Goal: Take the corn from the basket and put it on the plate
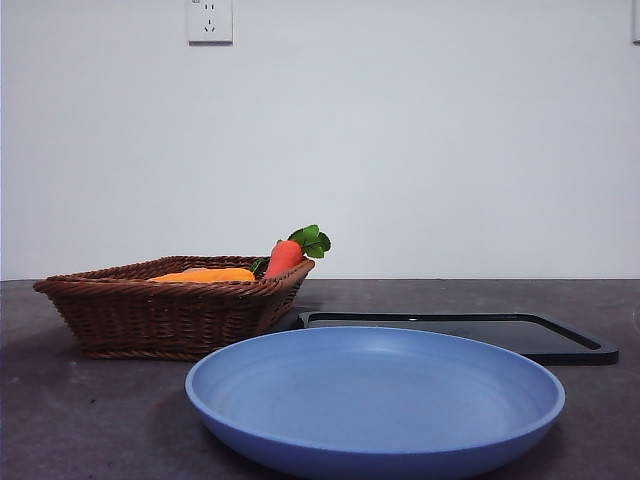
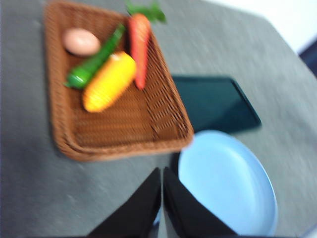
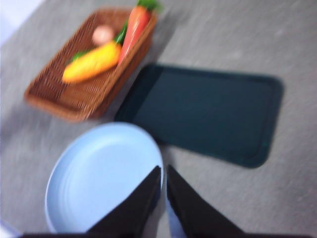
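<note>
The orange-yellow corn (image 2: 109,82) lies inside the brown wicker basket (image 2: 163,134), between a green vegetable and a carrot; it also shows as corn (image 3: 91,62) and as a sliver of corn (image 1: 205,275) over the basket (image 1: 170,315) rim. The empty blue plate (image 1: 375,405) stands in front, right of the basket. My left gripper (image 2: 162,173) hangs shut above the table between the basket and the plate (image 2: 225,183). My right gripper (image 3: 163,171) is shut high over the plate's (image 3: 101,173) edge. Neither holds anything.
A carrot (image 1: 285,256) with green leaves leans on the basket's rim. A green vegetable (image 2: 94,65) and a pinkish egg-like thing (image 2: 80,41) share the basket. A flat black tray (image 1: 470,330) lies behind the plate on the grey table.
</note>
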